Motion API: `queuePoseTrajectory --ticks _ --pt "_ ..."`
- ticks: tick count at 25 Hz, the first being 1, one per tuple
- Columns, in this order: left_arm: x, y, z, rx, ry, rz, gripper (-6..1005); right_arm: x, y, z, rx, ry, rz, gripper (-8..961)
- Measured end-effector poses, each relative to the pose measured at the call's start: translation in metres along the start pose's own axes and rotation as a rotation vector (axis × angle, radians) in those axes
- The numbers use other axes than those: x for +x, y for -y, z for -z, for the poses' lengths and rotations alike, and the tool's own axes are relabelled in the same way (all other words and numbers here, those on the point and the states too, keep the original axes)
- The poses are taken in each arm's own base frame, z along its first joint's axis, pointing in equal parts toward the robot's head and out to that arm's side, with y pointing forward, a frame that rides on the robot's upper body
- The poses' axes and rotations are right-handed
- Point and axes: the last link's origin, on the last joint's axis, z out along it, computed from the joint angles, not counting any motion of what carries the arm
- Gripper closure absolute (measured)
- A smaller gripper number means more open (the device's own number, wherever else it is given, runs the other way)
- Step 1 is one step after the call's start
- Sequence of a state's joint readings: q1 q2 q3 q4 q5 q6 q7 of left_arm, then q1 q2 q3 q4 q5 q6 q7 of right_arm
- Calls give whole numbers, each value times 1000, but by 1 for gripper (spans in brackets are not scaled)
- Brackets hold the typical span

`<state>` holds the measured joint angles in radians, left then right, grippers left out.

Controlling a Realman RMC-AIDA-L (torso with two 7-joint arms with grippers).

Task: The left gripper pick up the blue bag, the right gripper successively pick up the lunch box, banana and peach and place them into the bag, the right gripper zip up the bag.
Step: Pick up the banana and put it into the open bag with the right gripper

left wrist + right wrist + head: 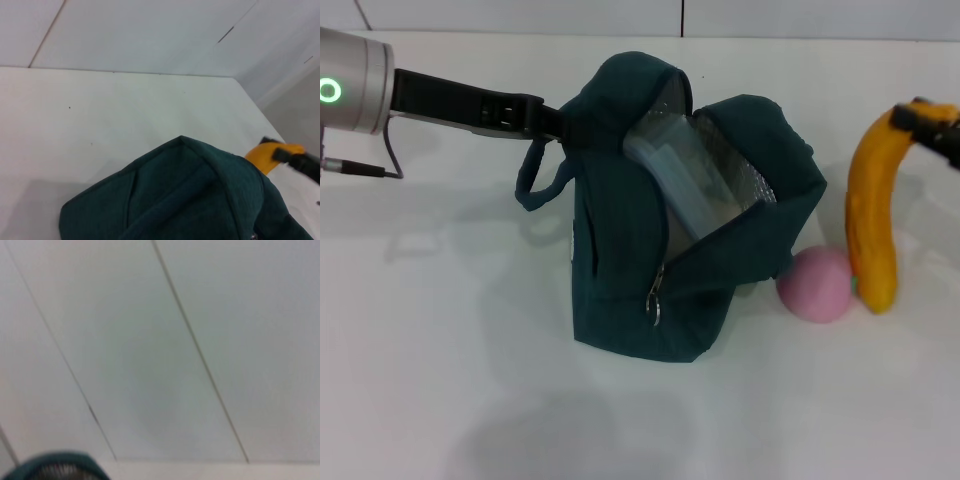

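The blue bag (620,290) stands open in the middle of the table, its silver lining showing. My left gripper (552,120) reaches in from the left and is shut on the bag's top edge beside a looped handle (535,180). The clear lunch box (685,175) leans inside the bag. To the bag's right, my right gripper (932,124) is shut on the upper end of the banana (875,210), which hangs nearly upright. The pink peach (817,285) lies on the table between the bag and the banana's lower end. The left wrist view shows the bag (190,200), the banana (261,156) and the right gripper (299,161).
The white table (440,350) stretches in front of and left of the bag. A white panelled wall (620,15) runs along the far edge. A cable (360,168) hangs under the left wrist. The right wrist view shows wall and a corner of the bag (55,467).
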<state>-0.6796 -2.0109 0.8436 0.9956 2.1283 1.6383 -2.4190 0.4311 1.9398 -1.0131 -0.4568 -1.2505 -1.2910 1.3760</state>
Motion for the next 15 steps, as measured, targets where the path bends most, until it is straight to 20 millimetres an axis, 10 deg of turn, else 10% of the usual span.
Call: queuePoseTrajectory --ticks 15 --pt "0 -5 -8 -16 11 -4 957 -33 -10 23 -73 287 -33 573"
